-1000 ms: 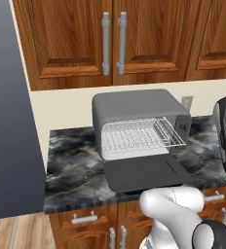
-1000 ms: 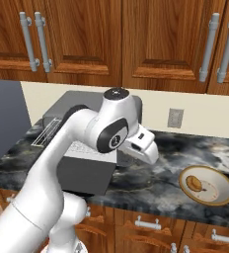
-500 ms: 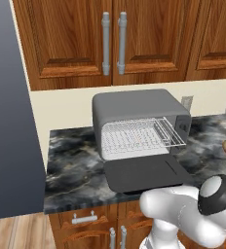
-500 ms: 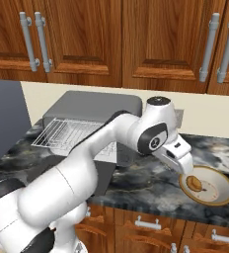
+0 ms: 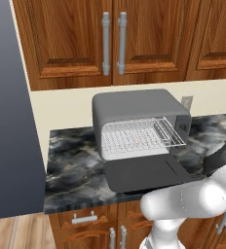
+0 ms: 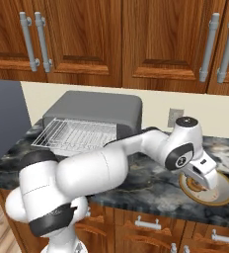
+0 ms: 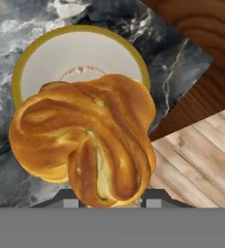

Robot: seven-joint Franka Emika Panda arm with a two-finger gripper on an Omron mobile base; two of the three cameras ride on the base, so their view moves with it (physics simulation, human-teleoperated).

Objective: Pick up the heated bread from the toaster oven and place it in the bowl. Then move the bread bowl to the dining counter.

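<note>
**Bread held over the bowl**

The claw (image 6: 201, 182) hangs low over the shallow round beige bowl with its yellowish rim (image 6: 224, 193), at the right end of the dark marbled stone bench (image 6: 151, 185). From the hand camera, the golden-brown knotted bread roll (image 7: 88, 145) sits clamped between the two dark finger tips (image 7: 69, 197), which are closed against its sides. The bowl (image 7: 78, 58) lies directly beneath the roll, its pale inside showing past the roll's far edge. Well off to the claw's left stands the boxy grey toaster oven (image 5: 139, 115), its flat dark door (image 5: 146, 172) dropped open onto the bench and its white wire rack (image 5: 141, 136) pulled partway out. Brown wooden cabinets with silver handles (image 6: 151, 39) hang above.
</note>
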